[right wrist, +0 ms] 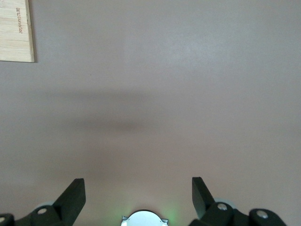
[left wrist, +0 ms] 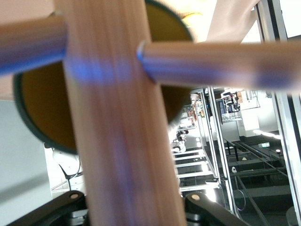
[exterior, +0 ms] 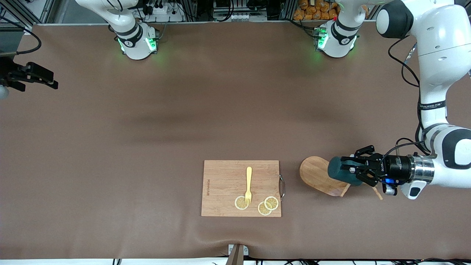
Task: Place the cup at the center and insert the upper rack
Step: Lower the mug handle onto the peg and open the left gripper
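Observation:
The upper rack, a light wooden mug tree, stands upright on its base toward the left arm's end of the table. Its oval base (exterior: 316, 176) shows on the side toward the cutting board, and a thin peg (exterior: 378, 193) sticks out under the hand. My left gripper (exterior: 354, 171) is opening at the rack's pole (left wrist: 117, 141), with a black finger (left wrist: 200, 203) showing on either side. The dark teal cup (exterior: 340, 171) lies sideways against the pole just past the fingers, its tan inside (left wrist: 42, 108) facing the left wrist camera. My right gripper (exterior: 44, 78) waits open over bare table at the right arm's end.
A rectangular wooden cutting board (exterior: 220, 187) lies near the front edge at mid table, with a yellow fork (exterior: 249, 184) and lemon slices (exterior: 268, 205) on it. Its corner (right wrist: 16, 30) shows in the right wrist view. The brown mat (exterior: 184, 121) covers the table.

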